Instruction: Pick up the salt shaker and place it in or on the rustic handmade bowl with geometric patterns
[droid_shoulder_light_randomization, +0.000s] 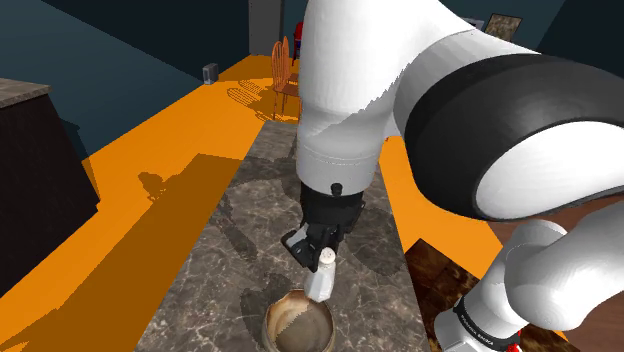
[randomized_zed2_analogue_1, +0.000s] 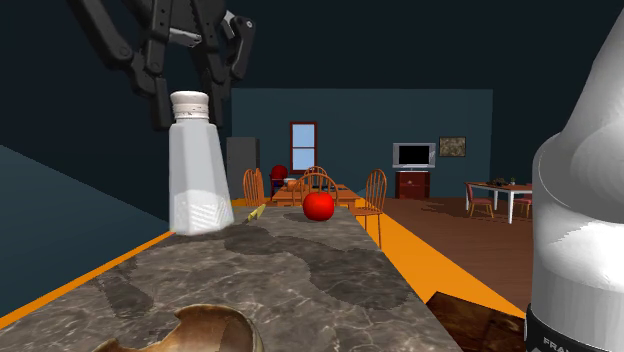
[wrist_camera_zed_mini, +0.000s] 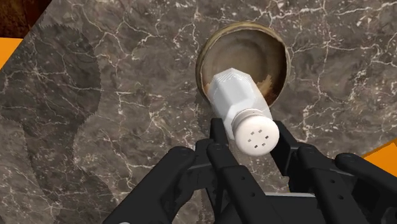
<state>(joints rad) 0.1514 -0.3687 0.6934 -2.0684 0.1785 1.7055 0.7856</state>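
carry step, nearly done. marble counter on the left, then the brown bowl near its close end. salt shaker hangs just above the bowl's right rim, gripper clamped on its cap. next: shift over the bowl's centre, lower, release gently so it doesn't tip out.

Dim, flat light; soft dark shadows across the grey stone counter.

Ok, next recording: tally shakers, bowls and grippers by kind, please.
White faceted salt shaker, held over the bowl: 1
Brown round bowl on the marble counter: 1
Black two-finger gripper: 1
Total: 3
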